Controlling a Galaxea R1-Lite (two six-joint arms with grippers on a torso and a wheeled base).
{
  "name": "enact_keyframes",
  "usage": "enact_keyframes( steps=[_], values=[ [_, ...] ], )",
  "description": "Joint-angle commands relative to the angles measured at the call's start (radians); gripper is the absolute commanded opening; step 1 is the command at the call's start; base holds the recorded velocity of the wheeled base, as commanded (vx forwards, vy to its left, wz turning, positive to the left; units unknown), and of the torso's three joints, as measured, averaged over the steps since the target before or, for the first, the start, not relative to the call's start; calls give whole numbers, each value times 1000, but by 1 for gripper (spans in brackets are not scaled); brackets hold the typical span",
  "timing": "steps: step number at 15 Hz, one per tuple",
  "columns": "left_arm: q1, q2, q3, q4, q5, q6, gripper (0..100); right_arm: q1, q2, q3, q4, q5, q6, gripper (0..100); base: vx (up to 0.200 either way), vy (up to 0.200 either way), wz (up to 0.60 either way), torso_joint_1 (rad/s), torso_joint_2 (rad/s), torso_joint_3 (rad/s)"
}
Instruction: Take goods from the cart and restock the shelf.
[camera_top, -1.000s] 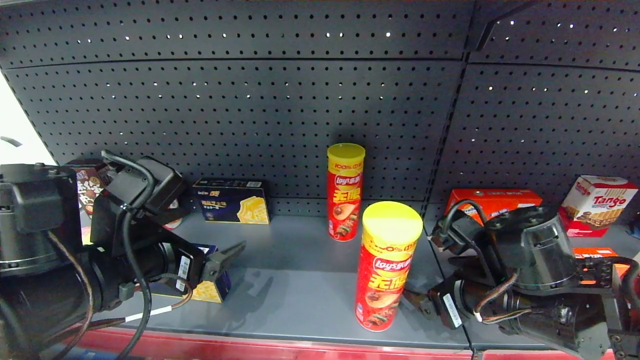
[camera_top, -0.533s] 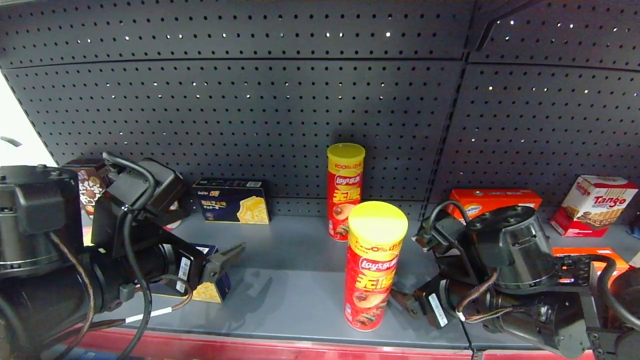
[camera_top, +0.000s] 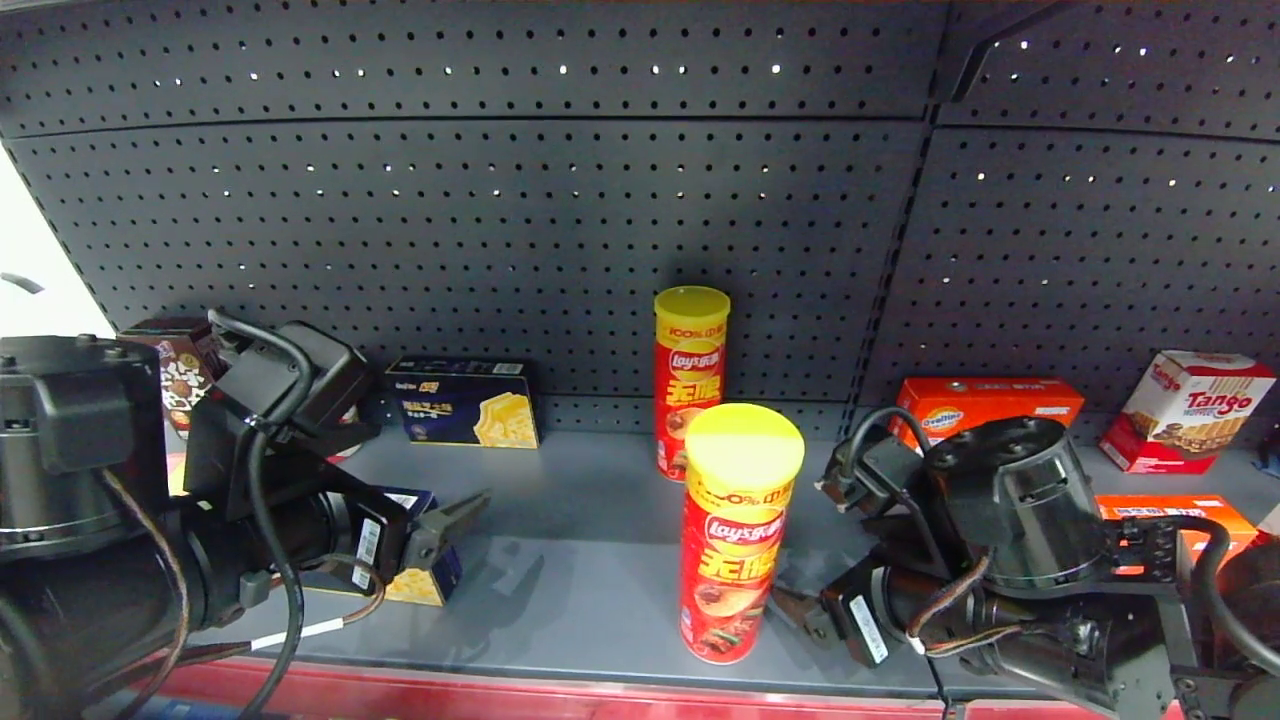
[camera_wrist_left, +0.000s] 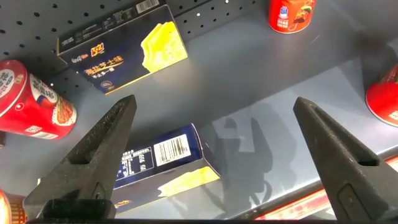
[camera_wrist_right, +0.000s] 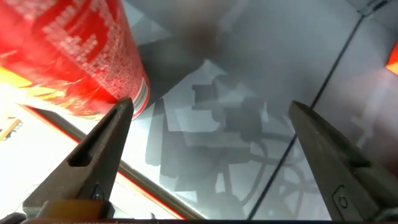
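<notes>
Two red chip cans with yellow lids stand on the grey shelf (camera_top: 590, 560). The near can (camera_top: 738, 530) is close to the front edge; the far can (camera_top: 690, 380) is by the pegboard. My right gripper (camera_top: 797, 606) (camera_wrist_right: 211, 109) is open, low beside the near can's base (camera_wrist_right: 68, 56), which lies against or just outside one finger. My left gripper (camera_top: 450, 520) (camera_wrist_left: 214, 106) hangs open over a dark blue box (camera_top: 420, 580) (camera_wrist_left: 165, 162) lying flat on the shelf, holding nothing.
A second blue box (camera_top: 465, 400) (camera_wrist_left: 118, 50) leans at the back. A red can (camera_wrist_left: 31, 99) stands beside it. A brown box (camera_top: 180, 365) sits far left. Orange boxes (camera_top: 985, 400) and a wafer box (camera_top: 1190, 405) fill the right bay. The shelf has a red front lip (camera_top: 500, 690).
The near chip can has shifted left along the shelf front, and my right arm has moved left with it. The left arm has barely moved.
</notes>
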Motion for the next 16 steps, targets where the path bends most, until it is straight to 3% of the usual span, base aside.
enact_keyframes(
  steps=[1, 16],
  values=[
    [0, 1, 0, -1, 1, -1, 100, 8, -3, 3, -1, 0, 0, 100, 0, 0, 0, 0, 0, 0],
    [0, 1, 5, -1, 1, -4, 100, 43, 48, -30, -15, 2, 0, 100, 0, 0, 0, 0, 0, 0]
  ],
)
